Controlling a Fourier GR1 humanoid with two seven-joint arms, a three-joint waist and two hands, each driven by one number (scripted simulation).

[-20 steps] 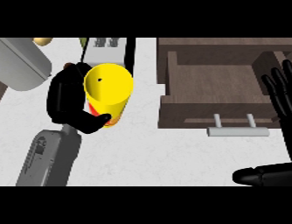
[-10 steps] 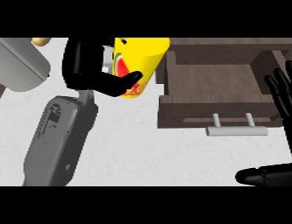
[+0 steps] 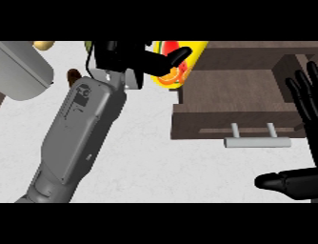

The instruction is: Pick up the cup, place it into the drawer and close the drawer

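At the near right edge, the right hand (image 3: 315,138) rests open, fingers straight and pointing up. Just left of it, an open dark wooden drawer (image 3: 225,125) with a pale bar handle (image 3: 256,142) juts over the white bench (image 3: 154,167). Farther back, the left hand (image 3: 135,58) curls around a yellow cup (image 3: 178,66), held tilted at the drawer's far left corner.

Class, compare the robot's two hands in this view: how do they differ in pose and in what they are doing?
The left hand is curled round the yellow cup; the right hand holds nothing. The left hand is near the view's top, beside the open drawer; the right hand stands at the right edge, fingers straight and pointing up. Both hands are black.
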